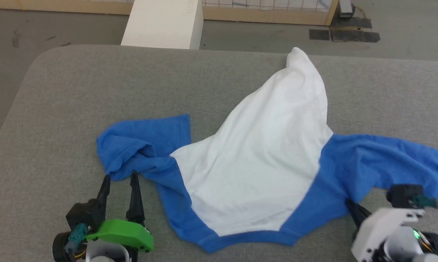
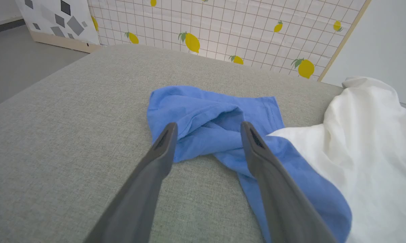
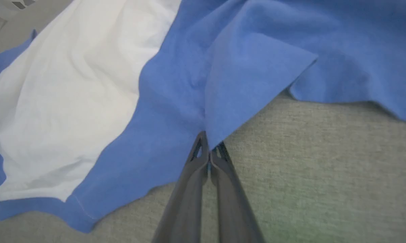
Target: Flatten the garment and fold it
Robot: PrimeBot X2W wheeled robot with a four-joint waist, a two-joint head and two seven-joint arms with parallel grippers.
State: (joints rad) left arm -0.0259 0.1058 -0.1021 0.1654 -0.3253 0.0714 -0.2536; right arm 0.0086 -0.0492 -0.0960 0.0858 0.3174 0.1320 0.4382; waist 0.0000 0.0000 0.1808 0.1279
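The garment (image 1: 262,163) lies rumpled along the bench's (image 1: 59,109) near edge, its white body reaching toward the far edge and its long axis running end to end. The right gripper (image 3: 209,141), fingers pressed together, pinches the blue hem by the right shoulder. The left gripper (image 2: 208,126), fingers spread, straddles the bunched left sleeve (image 2: 203,111) directly ahead, so it looks like the nearer arm for it.

Head view: from high above the near edge, facing forward and down across the table (image 1: 59,91); wide enough for nearly the whole shirt (image 1: 262,163). Left wrist view: low, close behind the left claw (image 2: 208,125), facing far toward a lemon-print screen (image 2: 223,27); shares the shirt's bunched blue left end with the head view. Right wrist view: nearest, just behind the right claw (image 3: 210,140), angled down on the blue right shoulder, likewise shared.
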